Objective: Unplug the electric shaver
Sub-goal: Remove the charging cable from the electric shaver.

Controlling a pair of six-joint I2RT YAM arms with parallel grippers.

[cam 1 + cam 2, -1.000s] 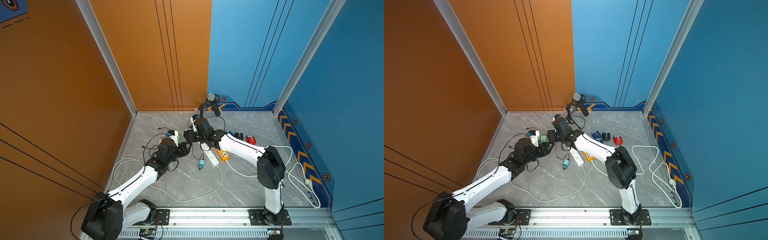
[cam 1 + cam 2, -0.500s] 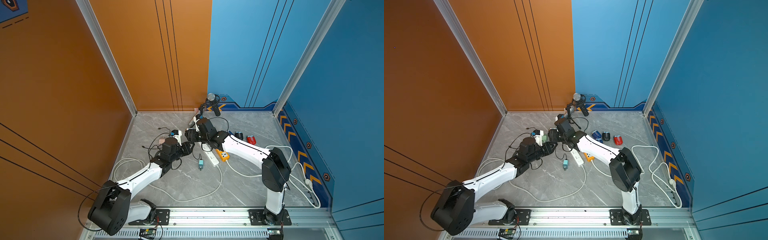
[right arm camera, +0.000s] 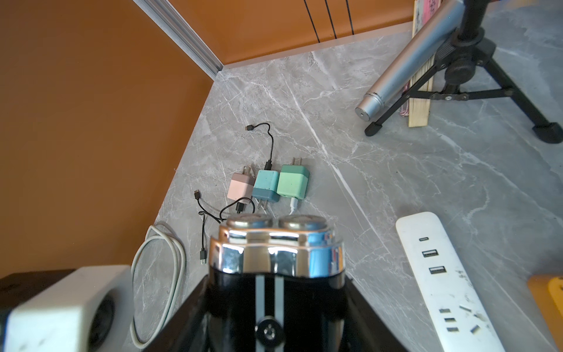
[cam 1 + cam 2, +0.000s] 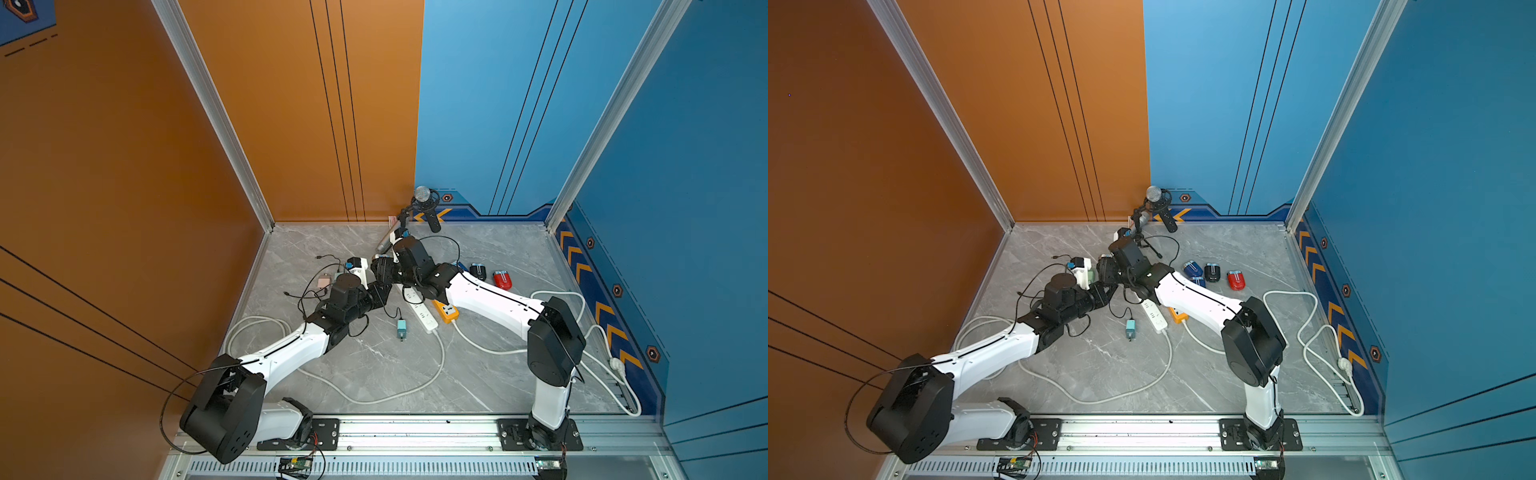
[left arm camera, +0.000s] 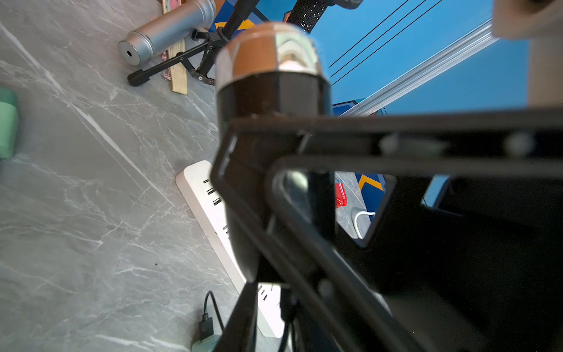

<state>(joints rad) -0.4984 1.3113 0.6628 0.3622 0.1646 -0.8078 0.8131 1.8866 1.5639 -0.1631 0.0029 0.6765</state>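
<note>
The right jaws clamp the black body of the electric shaver (image 3: 275, 250), held up just beyond the USB end of the white power strip (image 3: 438, 268), head pointing away; the left jaws sit at its tail, shut or not I cannot tell.

1. Left and rear-left: orange wall panels (image 4: 124, 166) with thin black lines.
2. Rear-right and right: blue wall panels (image 4: 478, 104), chevron-marked base trim (image 4: 582, 270).
3. Floor (image 4: 374, 374): grey marble-pattern surface.
4. Corners: aluminium posts (image 4: 212, 112).
</note>
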